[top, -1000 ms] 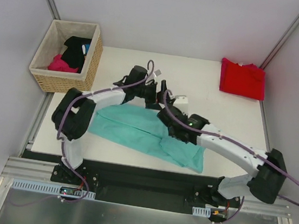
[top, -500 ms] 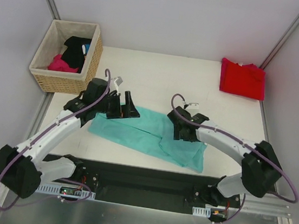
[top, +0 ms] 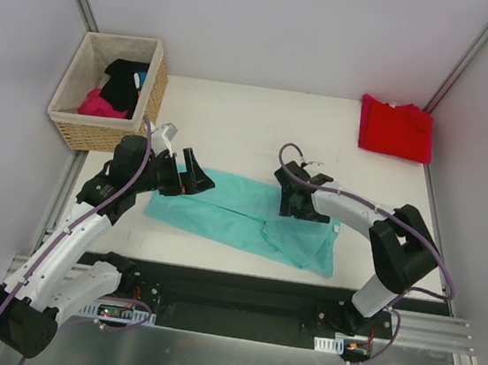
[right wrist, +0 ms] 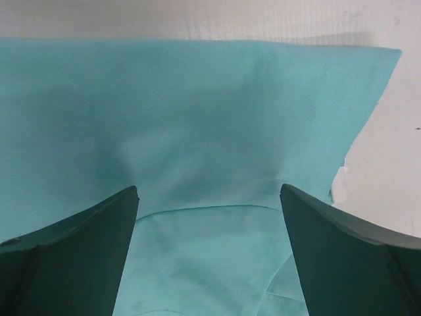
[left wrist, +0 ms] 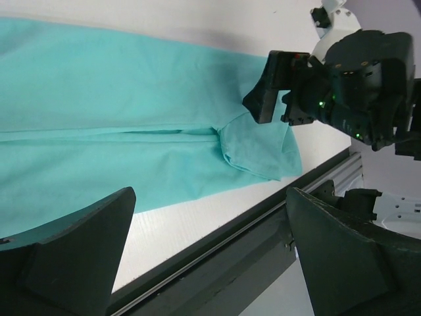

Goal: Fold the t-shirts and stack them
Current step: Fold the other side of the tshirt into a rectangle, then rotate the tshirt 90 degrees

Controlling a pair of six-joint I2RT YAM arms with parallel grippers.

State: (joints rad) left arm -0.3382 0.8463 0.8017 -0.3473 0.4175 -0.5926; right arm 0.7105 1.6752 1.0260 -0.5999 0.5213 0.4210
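Far left: wicker basket w/ black garment & pink garment inside. L gripper spread wide, holding nothing, over left end of teal t-shirt, which lies as a long strip near front of table. R gripper also wide, empty, low over shirt's right part. Far-right corner: red t-shirt, folded.

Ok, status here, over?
Tools: left tool open, right tool open, both empty. Shirts: teal shirt part-folded, near edge; red shirt folded, far right. In the way: nothing; basket far left.
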